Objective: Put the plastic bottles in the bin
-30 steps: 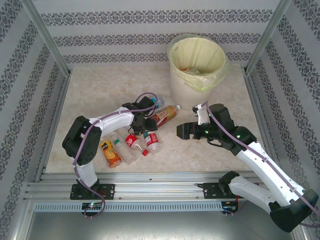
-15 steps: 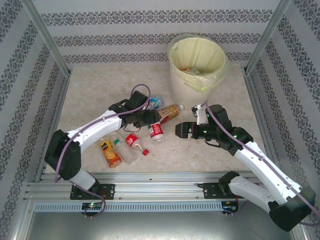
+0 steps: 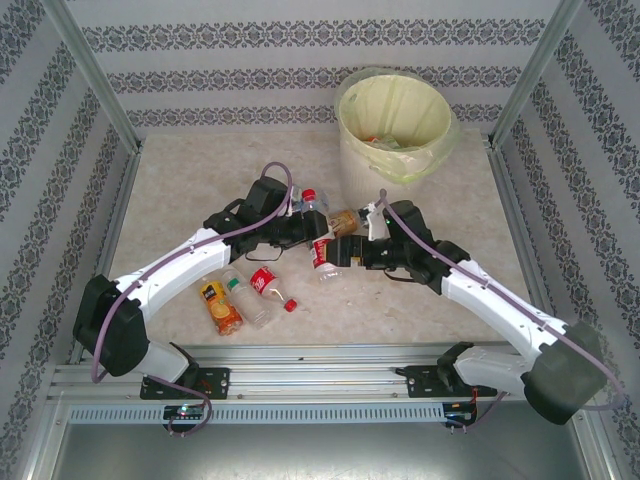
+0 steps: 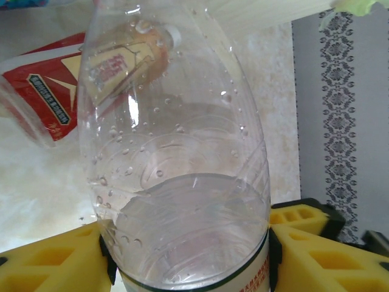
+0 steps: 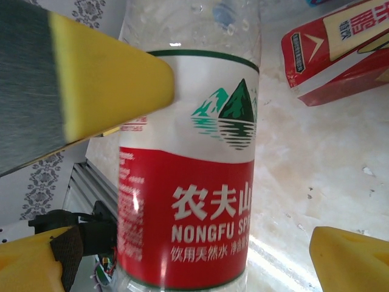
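Reaching, left fingers [image 4: 48,261] pinch bottle [image 3: 322,252] (right fingers [image 5: 109,79] flank).

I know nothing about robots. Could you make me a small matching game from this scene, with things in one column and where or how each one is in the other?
Things:
1. red-label water bottle
2. orange-label bottle
3. bin
4. right gripper

States:
A. open
B. lying on the table
C. gripped by the left gripper
D. standing at the table's far side, lined with a pale bag

Pairs: 1-C, 2-B, 3-D, 4-A
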